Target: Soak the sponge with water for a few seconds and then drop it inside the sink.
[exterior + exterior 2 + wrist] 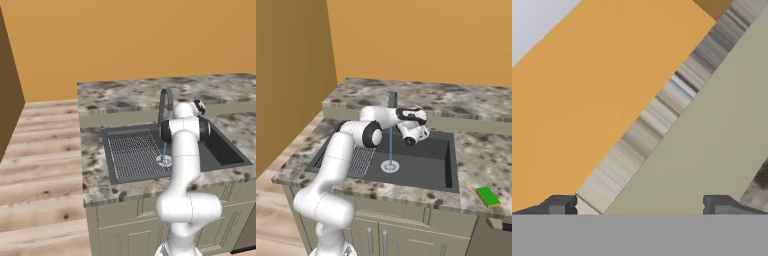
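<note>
Two base cameras give me the sink (227, 155) from the front at different angles. From the left one I see the ribbed grid drainboard (135, 157) plainly, with the dark arched faucet (165, 100) behind the arm's elbow and the water (164, 147) as a thin pale-blue line falling to the round pale drain (164, 161). From the right one I get the sponge (488, 196): a flat green block with a yellow underside, lying on the tabletop (481, 150) right of the basin, near the front edge and well apart from the gripper (415, 131). The gripper hangs over the basin just right of the stream, turned towards the back wall.

The hand camera, rolled hard over, shows me both dark fingertips (559, 205) far apart at the bottom, so the jaws stand wide with nothing between them. Beyond them I see the orange wall (587, 90), a blurred speckled band of stone and a plain beige backsplash strip (712, 150).

The tabletop is mottled grey-brown stone; the basin is smooth dark grey and rectangular; the cabinets (406, 235) below are pale green-grey panels.
</note>
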Controlling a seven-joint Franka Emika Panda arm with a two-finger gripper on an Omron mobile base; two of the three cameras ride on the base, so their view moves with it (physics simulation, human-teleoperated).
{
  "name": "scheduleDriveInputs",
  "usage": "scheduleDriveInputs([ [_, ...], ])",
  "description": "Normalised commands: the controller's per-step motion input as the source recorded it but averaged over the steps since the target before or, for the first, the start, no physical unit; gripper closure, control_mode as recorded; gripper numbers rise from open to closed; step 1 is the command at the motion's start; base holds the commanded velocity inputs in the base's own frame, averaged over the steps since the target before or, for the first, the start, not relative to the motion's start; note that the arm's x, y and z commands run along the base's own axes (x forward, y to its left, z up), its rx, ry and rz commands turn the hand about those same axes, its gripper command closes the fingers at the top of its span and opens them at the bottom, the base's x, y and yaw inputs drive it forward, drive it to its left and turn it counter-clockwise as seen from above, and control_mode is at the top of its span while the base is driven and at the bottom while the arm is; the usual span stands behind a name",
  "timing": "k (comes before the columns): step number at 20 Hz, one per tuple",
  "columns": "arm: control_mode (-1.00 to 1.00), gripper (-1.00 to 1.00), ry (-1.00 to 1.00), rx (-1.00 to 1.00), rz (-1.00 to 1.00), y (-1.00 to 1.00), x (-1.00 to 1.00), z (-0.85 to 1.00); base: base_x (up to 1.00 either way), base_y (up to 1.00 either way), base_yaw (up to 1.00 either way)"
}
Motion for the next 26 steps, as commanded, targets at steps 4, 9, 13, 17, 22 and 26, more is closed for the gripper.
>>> scheduleDriveInputs([
  [4,-1.0,-1.0,0.0,0.15,-0.05,-0.41,-0.2,0.21,0.0,0.0,0.0],
  [9,-1.0,-1.0,0.03,0.11,-0.01,-0.37,-0.38,0.38,0.0,0.0,0.0],
  [13,-1.0,-1.0,0.1,0.07,0.0,-0.29,-0.62,0.41,0.0,0.0,0.0],
  [17,-1.0,-1.0,0.14,0.03,0.0,-0.29,-0.72,0.36,0.0,0.0,0.0],
  [22,-1.0,-1.0,0.12,0.03,0.0,-0.37,-0.64,0.39,0.0,0.0,0.0],
  [26,-1.0,-1.0,0.13,0.01,0.0,-0.31,-0.61,0.43,0.0,0.0,0.0],
])
